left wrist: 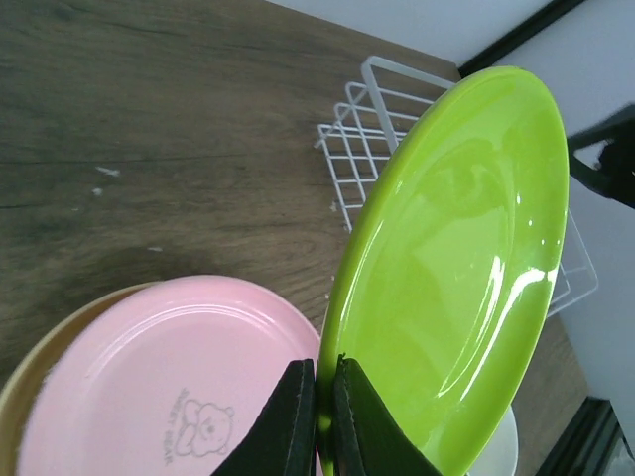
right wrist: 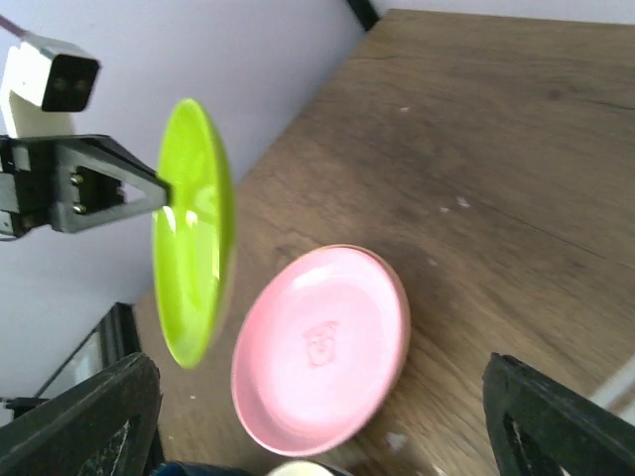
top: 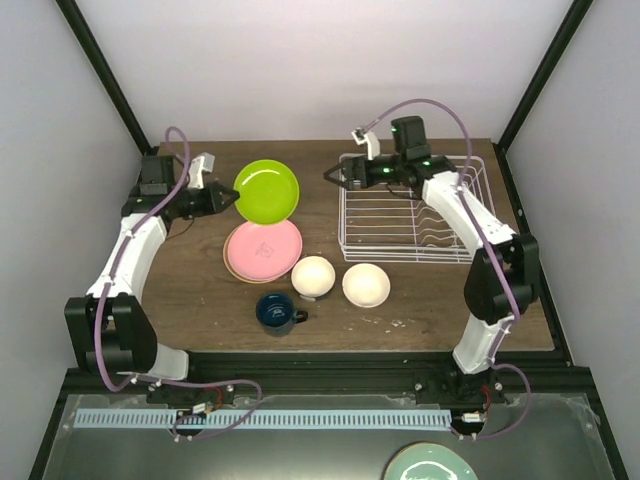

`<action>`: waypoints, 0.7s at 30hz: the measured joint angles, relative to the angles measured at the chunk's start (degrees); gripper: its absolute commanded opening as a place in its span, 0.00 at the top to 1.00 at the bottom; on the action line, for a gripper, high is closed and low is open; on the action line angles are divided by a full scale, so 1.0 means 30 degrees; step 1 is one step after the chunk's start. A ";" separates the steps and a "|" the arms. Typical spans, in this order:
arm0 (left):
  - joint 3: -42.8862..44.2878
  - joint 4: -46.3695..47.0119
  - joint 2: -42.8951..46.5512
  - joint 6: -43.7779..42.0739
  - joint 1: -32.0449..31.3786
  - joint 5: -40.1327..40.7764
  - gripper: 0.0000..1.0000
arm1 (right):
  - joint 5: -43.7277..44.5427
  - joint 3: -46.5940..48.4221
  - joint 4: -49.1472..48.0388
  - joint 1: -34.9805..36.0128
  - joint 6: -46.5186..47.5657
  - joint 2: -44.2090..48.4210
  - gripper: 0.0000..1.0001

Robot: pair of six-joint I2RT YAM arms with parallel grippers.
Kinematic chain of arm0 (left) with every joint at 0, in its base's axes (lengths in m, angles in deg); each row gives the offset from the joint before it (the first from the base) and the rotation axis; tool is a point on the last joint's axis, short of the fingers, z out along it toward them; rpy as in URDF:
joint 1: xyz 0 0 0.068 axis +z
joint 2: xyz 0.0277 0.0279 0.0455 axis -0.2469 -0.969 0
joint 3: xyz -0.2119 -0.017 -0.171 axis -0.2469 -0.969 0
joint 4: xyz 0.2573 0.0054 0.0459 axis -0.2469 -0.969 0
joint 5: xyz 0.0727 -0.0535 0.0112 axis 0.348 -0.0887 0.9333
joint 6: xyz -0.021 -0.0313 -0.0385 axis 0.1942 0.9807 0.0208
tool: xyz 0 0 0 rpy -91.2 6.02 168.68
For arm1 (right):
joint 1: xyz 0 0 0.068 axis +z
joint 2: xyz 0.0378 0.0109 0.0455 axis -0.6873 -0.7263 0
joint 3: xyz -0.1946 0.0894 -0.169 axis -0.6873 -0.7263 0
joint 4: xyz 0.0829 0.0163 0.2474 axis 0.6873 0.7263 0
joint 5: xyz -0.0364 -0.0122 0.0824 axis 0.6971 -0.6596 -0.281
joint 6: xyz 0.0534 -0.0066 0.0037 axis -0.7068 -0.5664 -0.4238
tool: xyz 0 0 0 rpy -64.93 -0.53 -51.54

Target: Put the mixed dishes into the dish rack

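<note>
Left of the dish rack (top: 400,257): dark blue mug (top: 278,311) and one cream bowl (top: 313,276) nearest (a second bowl in front of the rack's near-left corner), pink plate (top: 264,249) flat behind them, then the lime green plate (top: 267,191) held on edge, left gripper (left wrist: 322,416) clamped on its rim; right gripper (top: 335,177), fingers spread wide, at the rack's far-left corner.

Both arms extended, claws facing inward.
Left claw (left wrist: 324,369) pinched tight on the rim of the lime green plate (left wrist: 456,268); right claw (top: 336,177) spread wide, pointing left.
</note>
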 measured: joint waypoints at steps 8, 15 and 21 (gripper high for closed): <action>0.0240 0.0809 -0.0831 0.0532 -0.2266 0.0044 1.00 | -0.0678 0.2193 -0.0430 0.2178 -0.0175 -0.3264 0.14; 0.0248 0.1472 -0.0852 0.0780 -0.2353 0.0066 1.00 | -0.0780 0.2499 -0.0306 0.2499 -0.0299 -0.4269 0.42; 0.0240 0.1923 -0.1100 0.0867 -0.2426 0.0138 1.00 | -0.1821 0.2958 -0.0444 0.2637 -0.0415 -0.4357 0.83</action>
